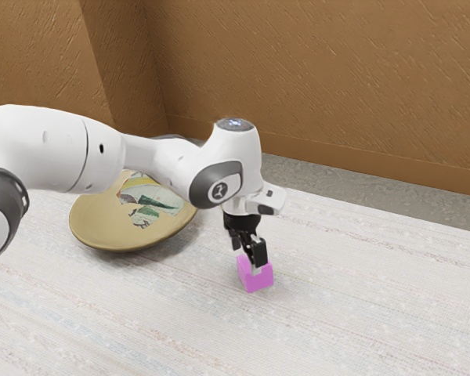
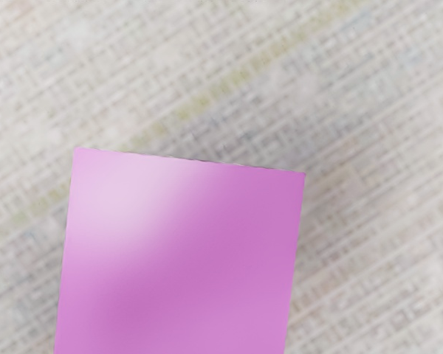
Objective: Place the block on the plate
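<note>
My end effector (image 1: 248,254) is at the block (image 1: 256,280) | grip: I can't tell | plate (image 1: 102,233) by surface's (image 1: 360,305) far edge, exterior view

A room, kind unclear — brown textured walls (image 1: 321,70), grey floor (image 1: 360,182).

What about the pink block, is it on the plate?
No, the pink block is down at the gripper, with table showing between it and the plate.
</note>
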